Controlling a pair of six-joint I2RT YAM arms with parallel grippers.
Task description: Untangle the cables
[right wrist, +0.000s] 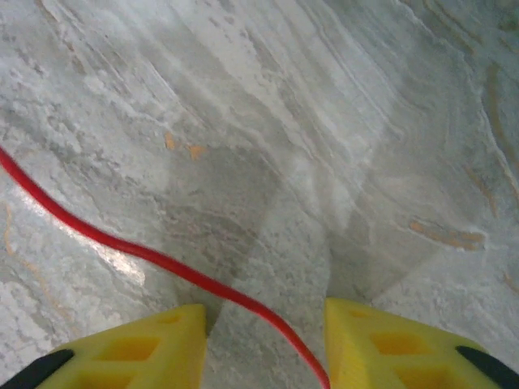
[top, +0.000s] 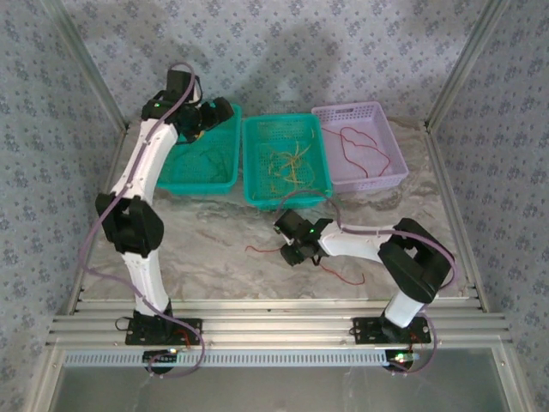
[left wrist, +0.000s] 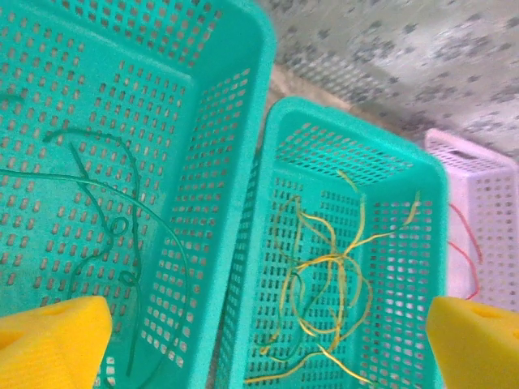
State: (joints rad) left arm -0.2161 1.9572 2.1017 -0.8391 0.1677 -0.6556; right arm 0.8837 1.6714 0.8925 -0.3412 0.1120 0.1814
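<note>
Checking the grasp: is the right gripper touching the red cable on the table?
Cannot tell. In the right wrist view the red cable runs between the fingers of the right gripper, but contact isn't clear.

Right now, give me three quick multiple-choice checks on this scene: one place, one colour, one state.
1. Where does the loose red cable on the table run?
A. between the fingers of the right gripper
B. off the far edge
C. wound round the left arm

2. What colour are most cables in the middle teal basket?
A. red
B. yellow
C. blue

3. How is the left gripper?
A. shut on a green cable
B. shut on nothing
C. open above the left teal basket

Answers:
1 A: the right wrist view shows the red cable crossing the gap between the two fingers.
2 B: the yellow cables lie tangled on that basket's floor.
3 C: its fingers sit far apart at the frame's edges, holding nothing.
</note>
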